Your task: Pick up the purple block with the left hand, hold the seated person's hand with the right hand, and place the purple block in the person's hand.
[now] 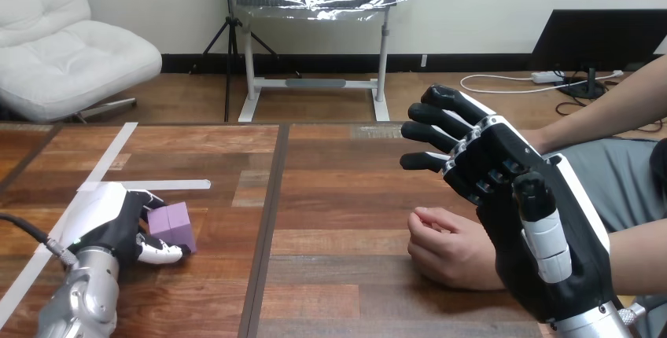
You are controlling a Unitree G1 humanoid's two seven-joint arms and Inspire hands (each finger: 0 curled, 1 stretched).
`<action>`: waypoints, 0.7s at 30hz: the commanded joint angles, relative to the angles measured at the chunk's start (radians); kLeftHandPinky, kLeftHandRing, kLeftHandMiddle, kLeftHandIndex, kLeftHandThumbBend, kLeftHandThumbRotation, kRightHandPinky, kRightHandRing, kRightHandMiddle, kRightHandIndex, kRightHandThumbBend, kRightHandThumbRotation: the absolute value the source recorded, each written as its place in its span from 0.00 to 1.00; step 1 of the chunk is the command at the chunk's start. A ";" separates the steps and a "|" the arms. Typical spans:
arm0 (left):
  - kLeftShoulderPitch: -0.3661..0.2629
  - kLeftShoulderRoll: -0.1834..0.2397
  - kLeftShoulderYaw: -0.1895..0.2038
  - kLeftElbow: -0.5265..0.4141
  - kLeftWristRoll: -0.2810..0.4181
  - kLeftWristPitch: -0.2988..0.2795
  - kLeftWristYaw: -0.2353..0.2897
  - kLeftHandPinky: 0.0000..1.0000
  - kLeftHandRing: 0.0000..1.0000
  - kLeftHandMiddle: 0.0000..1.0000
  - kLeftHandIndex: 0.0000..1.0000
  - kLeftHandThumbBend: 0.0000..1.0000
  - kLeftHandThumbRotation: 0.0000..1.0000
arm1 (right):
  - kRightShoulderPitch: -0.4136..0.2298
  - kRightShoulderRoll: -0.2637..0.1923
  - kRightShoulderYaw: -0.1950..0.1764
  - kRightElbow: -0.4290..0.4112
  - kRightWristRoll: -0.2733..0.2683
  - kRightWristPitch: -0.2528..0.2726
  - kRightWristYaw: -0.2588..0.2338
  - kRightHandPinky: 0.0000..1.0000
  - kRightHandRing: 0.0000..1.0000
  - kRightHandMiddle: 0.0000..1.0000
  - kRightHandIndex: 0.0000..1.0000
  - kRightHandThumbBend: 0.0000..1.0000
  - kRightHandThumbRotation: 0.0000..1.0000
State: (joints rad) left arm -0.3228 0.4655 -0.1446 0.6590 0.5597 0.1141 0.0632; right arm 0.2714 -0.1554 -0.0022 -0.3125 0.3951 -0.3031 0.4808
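The purple block (173,225) rests on the wooden table (338,196) at the lower left. My left hand (110,222) is against its left side, fingers curled round the far face and thumb along the near edge. My right hand (535,220) is raised at the right with its palm to the camera and its fingers spread and nearly straight, holding nothing. Just below and left of it the person's hand (444,247) lies on the table, loosely curled, its wrist hidden behind my right hand. I cannot tell whether the two touch.
Strips of white tape (118,149) cross the table's left part, one passing just beyond the block. A dark seam (271,212) runs down the table's middle. The person's other forearm (606,106) reaches in from the upper right.
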 commanded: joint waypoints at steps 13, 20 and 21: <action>-0.079 0.003 -0.011 -0.024 -0.001 0.006 0.014 0.42 0.49 0.57 0.57 0.70 0.00 | -0.050 0.010 -0.009 -0.015 0.010 -0.018 -0.004 0.73 0.82 0.83 0.84 0.83 0.79; -0.074 -0.001 -0.005 -0.034 -0.008 0.007 0.020 0.41 0.47 0.54 0.55 0.69 0.00 | -0.051 0.010 -0.009 -0.014 0.014 -0.018 -0.003 0.72 0.82 0.83 0.84 0.82 0.79; -0.073 -0.002 -0.004 -0.035 -0.010 0.006 0.022 0.41 0.47 0.53 0.55 0.69 0.00 | -0.051 0.010 -0.009 -0.014 0.014 -0.018 -0.002 0.72 0.82 0.83 0.84 0.82 0.79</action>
State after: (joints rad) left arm -0.3311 0.4649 -0.1451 0.6591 0.5561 0.1254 0.0658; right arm 0.2714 -0.1551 -0.0031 -0.3125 0.3950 -0.3031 0.4797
